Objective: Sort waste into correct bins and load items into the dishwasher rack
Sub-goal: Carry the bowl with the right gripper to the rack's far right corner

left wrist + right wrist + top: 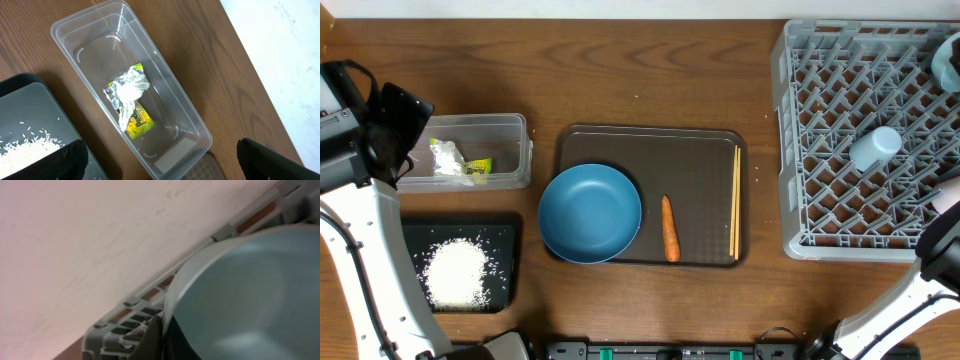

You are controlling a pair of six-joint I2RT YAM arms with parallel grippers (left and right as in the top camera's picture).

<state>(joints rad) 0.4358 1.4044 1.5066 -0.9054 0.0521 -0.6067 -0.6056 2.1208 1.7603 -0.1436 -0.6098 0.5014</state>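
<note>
The crumpled yellow-green and silver wrapper point(460, 162) point(131, 100) lies in the clear tub point(510, 130) point(165, 65). My left gripper point(402, 135) point(170, 162) is open and empty above the tub's end. The rice heap point(455, 272) point(25, 146) lies in the black tray point(506, 240) point(35, 105). The dark-blue bowl point(590, 212), the orange carrot point(670, 228) and the chopsticks point(735, 200) rest on the brown tray point(650, 150). My right gripper point(164, 339) is shut on the rim of the light-blue bowl point(240, 295) point(950, 58) over the grey rack's point(840, 190) point(125, 325) far right corner.
A pale cup point(875, 147) lies on its side in the rack. The rack fills the right side of the table. The tub and black tray sit at the left, one behind the other. My right arm point(940, 250) crosses the rack's near right corner.
</note>
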